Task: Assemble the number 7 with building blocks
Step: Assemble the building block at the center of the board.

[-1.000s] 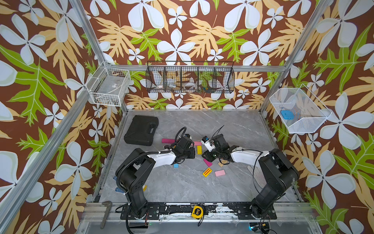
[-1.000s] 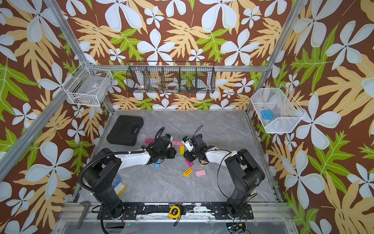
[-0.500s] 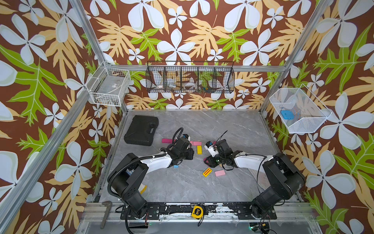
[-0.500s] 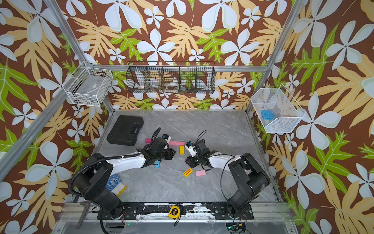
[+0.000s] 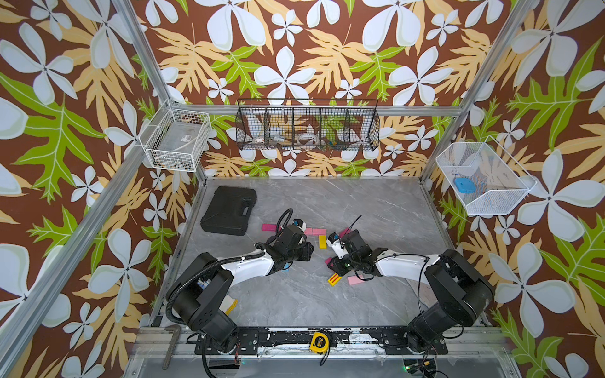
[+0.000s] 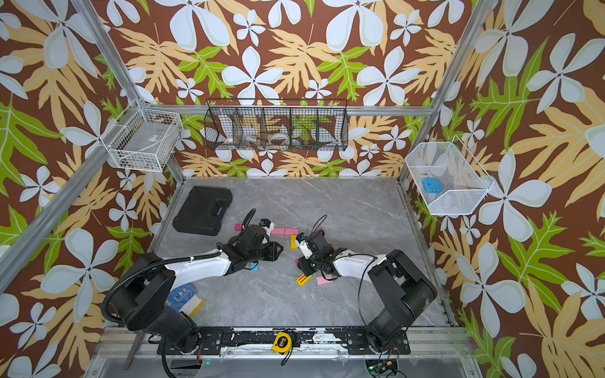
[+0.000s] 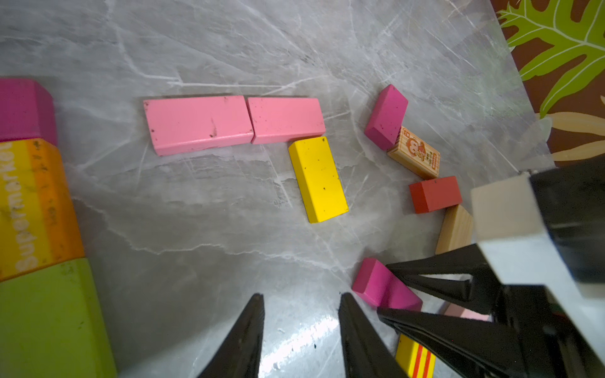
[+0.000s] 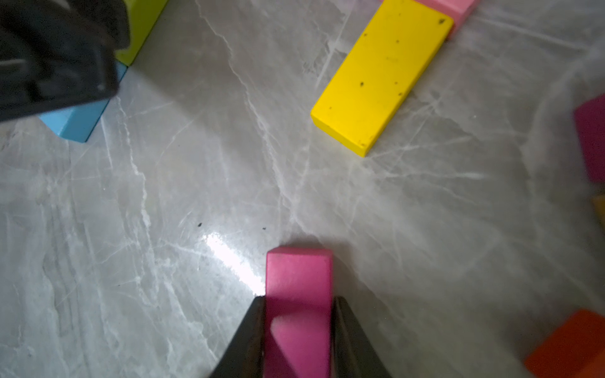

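Right hand (image 8: pixel 298 307): closed on 1 magenta block (image 8: pixel 298 278), fingers flat on its two sides, low over the counter (image 8: pixel 196 196). Can't tell if the block touches down.

Left hand (image 7: pixel 301 327): open, nothing between the fingers. It's at about 9 o'clock of my right hand in both top views.

The 7: 2 pink blocks (image 7: pixel 199 124) (image 7: pixel 286 119) end to end form the top bar. 1 yellow block (image 7: pixel 317 180) touches the bar's 3 o'clock end and hangs toward 6 o'clock. The held block is at about 6 o'clock of the yellow one, apart from it.

Loose count:
- 2 spare magenta blocks (image 7: pixel 386 116) (image 7: pixel 23 109)
- 1 red block (image 7: pixel 435 194)
- 1 printed wood block (image 7: pixel 415 153)
- 1 plain wood block (image 7: pixel 455 229)
- 1 orange-yellow block (image 7: pixel 32 206)
- 1 green block (image 7: pixel 49 320)
- 1 blue block (image 8: pixel 78 121)
- 1 striped yellow block (image 5: pixel 334 279)
- 1 pale pink block (image 5: pixel 356 280), just at 3 o'clock of the striped one
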Motion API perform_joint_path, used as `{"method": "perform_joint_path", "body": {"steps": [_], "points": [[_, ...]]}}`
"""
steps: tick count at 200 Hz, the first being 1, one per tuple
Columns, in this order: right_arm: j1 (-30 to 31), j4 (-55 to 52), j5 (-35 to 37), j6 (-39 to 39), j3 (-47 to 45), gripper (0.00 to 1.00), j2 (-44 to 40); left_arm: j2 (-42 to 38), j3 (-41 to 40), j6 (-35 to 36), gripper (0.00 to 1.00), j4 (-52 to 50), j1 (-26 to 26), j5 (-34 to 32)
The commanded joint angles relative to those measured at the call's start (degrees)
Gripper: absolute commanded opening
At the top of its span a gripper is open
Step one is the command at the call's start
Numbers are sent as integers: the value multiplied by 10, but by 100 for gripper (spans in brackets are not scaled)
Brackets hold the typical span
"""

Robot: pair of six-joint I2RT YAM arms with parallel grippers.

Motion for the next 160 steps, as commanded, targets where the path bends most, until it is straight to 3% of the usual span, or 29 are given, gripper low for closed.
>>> {"method": "perform_joint_path", "body": {"steps": [1, 69, 94, 125, 160], "points": [[8, -29, 29, 38, 1, 30, 7, -12, -9, 4, 43, 16, 0, 2], [18, 48, 29, 168, -12, 29, 30, -52, -42, 4, 52, 18, 0, 1], [18, 68, 34, 182, -27, 37, 16, -55, -42, 8, 54, 13, 0, 3], [18, 77, 17, 120, -49, 43, -31, -56, -41, 7, 59, 10, 0, 11], [16, 11, 18, 30, -49, 44, -61, -57, -41, 0, 62, 7, 0, 22]]}}
